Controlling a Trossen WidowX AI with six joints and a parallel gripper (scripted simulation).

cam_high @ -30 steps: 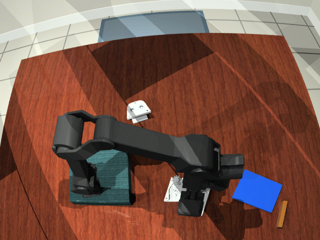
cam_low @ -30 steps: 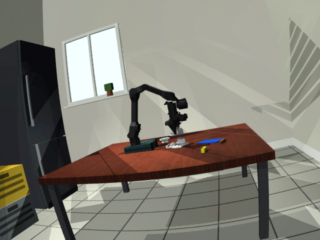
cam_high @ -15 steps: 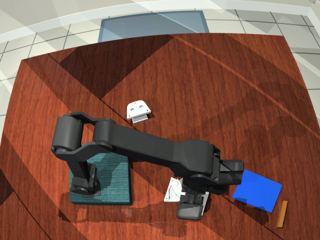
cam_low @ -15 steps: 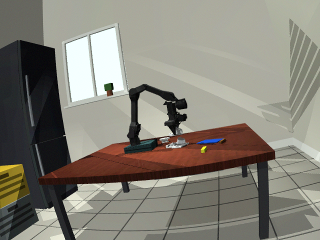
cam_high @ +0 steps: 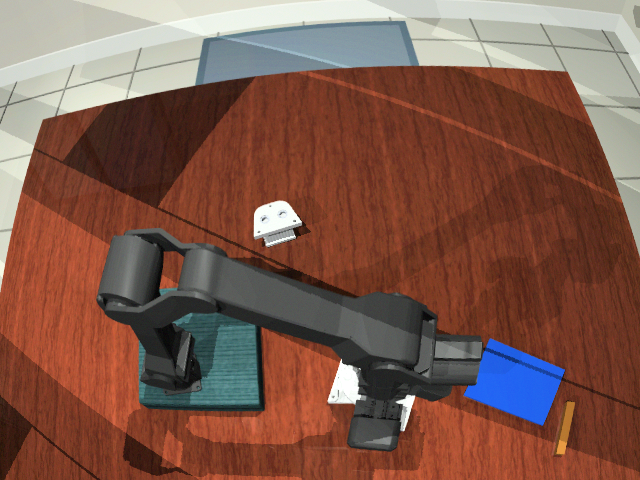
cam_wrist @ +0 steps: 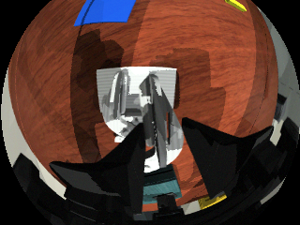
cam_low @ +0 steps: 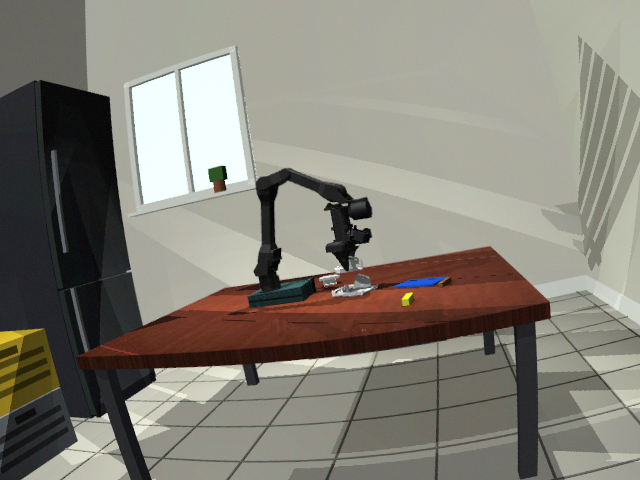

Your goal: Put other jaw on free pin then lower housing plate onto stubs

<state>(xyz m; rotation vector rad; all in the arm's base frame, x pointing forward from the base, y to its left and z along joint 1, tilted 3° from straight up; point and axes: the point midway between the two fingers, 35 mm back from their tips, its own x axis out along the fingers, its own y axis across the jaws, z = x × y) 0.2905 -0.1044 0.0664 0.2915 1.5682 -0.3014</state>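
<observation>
My gripper [cam_low: 346, 267] [cam_wrist: 163, 125] is shut on the loose jaw [cam_low: 355, 263] [cam_wrist: 160, 112], a pale grey piece held above the base. The white base [cam_high: 341, 386] [cam_low: 341, 293] [cam_wrist: 105, 79] lies on the table below my fingers. The other jaw [cam_low: 363, 281] [cam_wrist: 119, 94] stands on it, at the left in the wrist view. The free pin cannot be made out, and the arm covers much of the base in the top view. The white housing plate [cam_high: 276, 223] [cam_low: 329, 279] lies apart from the base, with two round holes visible from above.
A blue square [cam_high: 516, 382] [cam_low: 421, 282] [cam_wrist: 105, 11] lies beyond the base, with an orange bar [cam_high: 564, 428] [cam_low: 444, 281] beside it. A small yellow block [cam_low: 407, 299] [cam_wrist: 236, 5] lies nearer the table edge. The arm stands on a teal slab [cam_high: 232, 361] [cam_low: 289, 294] [cam_wrist: 161, 188].
</observation>
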